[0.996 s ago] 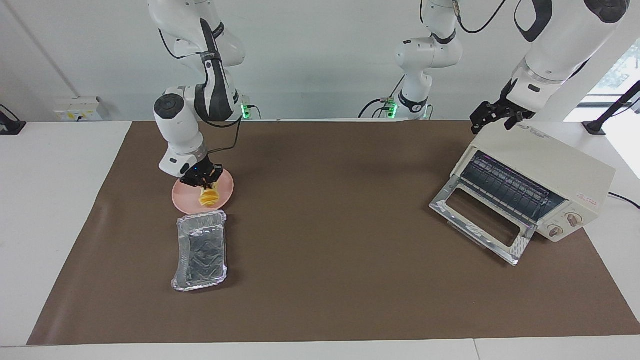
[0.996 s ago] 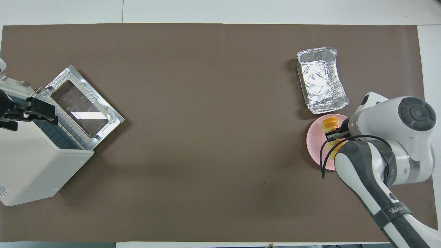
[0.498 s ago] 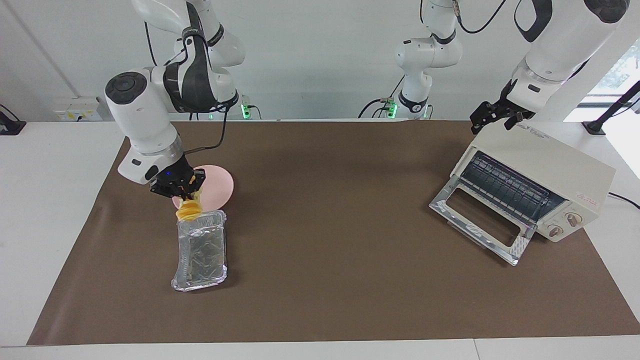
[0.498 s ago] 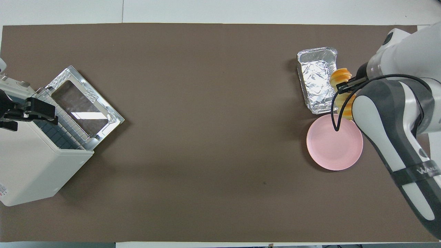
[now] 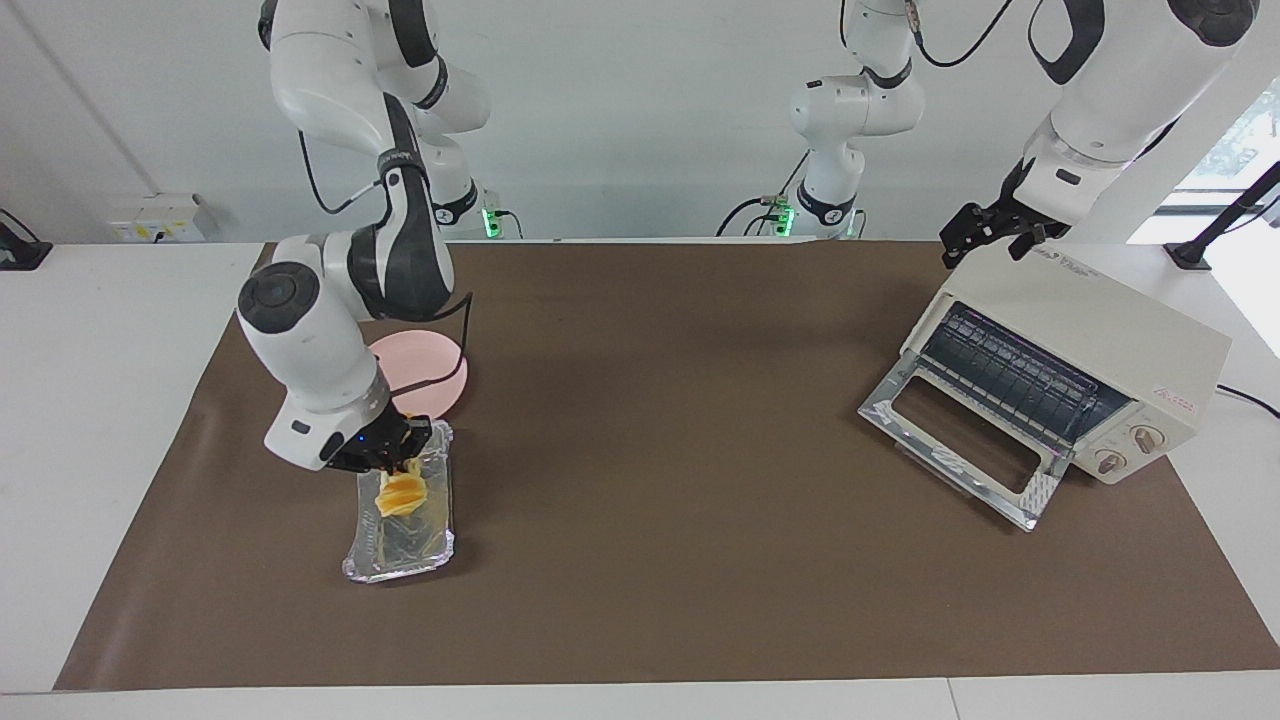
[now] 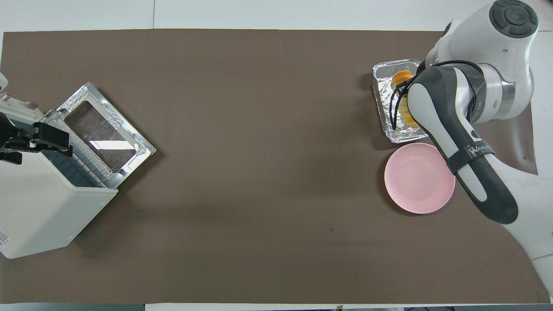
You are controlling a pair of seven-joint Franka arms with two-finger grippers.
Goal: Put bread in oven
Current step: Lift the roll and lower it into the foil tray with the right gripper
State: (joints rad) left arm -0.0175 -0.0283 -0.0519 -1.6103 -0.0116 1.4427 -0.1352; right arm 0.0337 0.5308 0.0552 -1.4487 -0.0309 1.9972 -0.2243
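Note:
The yellow-orange ridged bread is held in my right gripper, which is shut on it. The bread hangs low over the silver foil tray; I cannot tell whether it touches the bottom. In the overhead view the right arm covers most of the bread and hides the gripper. The cream-white oven stands at the left arm's end of the table with its glass door dropped open and the dark rack showing. My left gripper waits at the oven's top edge nearest the robots.
The round pink plate lies bare beside the foil tray, nearer to the robots. A brown mat covers the table between the tray and the oven.
My right gripper lifted the bread off the pink plate, carried it away from the robots and now holds it low over the foil tray. The left arm and the oven have not moved.

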